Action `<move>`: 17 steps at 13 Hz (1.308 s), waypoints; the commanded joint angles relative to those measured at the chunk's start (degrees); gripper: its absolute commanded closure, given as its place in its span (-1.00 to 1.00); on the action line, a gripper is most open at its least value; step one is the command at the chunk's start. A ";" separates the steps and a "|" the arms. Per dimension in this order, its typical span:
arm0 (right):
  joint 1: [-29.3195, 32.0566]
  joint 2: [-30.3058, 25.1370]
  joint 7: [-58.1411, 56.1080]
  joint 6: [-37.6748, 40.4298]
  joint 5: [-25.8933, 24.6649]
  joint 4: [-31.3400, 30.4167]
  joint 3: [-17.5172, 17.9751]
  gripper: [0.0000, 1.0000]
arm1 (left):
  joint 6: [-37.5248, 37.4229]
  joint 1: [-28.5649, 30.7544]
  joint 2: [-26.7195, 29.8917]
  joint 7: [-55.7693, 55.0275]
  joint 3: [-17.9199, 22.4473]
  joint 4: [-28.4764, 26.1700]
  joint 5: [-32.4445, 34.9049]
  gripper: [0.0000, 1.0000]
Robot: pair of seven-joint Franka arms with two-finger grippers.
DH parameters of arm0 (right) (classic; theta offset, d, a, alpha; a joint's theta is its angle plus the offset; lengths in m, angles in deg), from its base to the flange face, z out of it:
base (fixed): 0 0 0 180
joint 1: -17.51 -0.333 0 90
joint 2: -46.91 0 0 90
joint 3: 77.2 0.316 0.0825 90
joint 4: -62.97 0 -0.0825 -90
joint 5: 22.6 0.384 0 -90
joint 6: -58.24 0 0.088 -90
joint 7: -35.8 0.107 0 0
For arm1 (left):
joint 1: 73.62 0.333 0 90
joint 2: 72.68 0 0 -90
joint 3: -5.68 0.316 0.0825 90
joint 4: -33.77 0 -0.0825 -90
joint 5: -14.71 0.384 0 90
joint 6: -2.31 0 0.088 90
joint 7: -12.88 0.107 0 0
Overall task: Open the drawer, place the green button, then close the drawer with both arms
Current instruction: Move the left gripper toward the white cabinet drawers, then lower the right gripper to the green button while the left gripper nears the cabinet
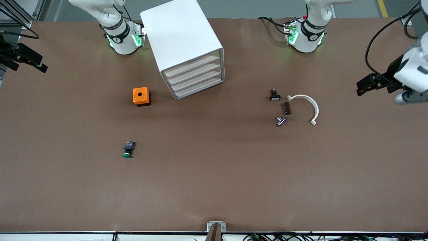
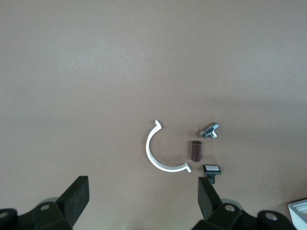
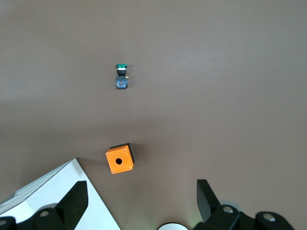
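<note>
1. Brown table carries the white cabinet; its third drawer looks shut.
2. Left gripper and right gripper hover over opposite table ends, fingers spread, holding nothing.
3. Green-capped button lies nearer the camera than the orange box.

Brown table, white cabinet, orange box, button, white arc

Lighting: even, bright, overhead. Counter showed a soft pale sheen toward 12 o'clock. Shadows: short, faint, beside the cabinet and orange box. Green indicator glow at both arm bases. Focus: sharp throughout.
</note>
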 commanded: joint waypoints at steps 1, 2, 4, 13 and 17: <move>-0.38 0.52 0.82 0.90 -1.18 1.39 0.28 -1.00 | -0.08 -0.65 -5.80 -2.19 -0.16 2.26 -0.55 -1.00; -0.38 0.61 0.82 0.90 -1.18 1.39 0.28 -1.00 | 1.32 -0.82 -7.65 -5.78 -0.60 2.17 -0.64 -1.00; -0.38 0.96 1.17 0.99 -0.92 1.22 0.37 -1.00 | 3.17 -2.66 -11.60 -16.12 -1.39 2.17 -0.64 -1.00; -7.31 15.26 1.26 -0.06 3.56 0.87 0.45 -1.00 | 7.75 -15.85 -25.94 -75.51 -1.39 2.00 -6.61 -1.00; -8.20 26.25 1.00 -2.41 2.68 1.22 0.45 -1.00 | 5.29 -17.52 -31.03 -90.45 -1.83 1.91 -10.90 -1.00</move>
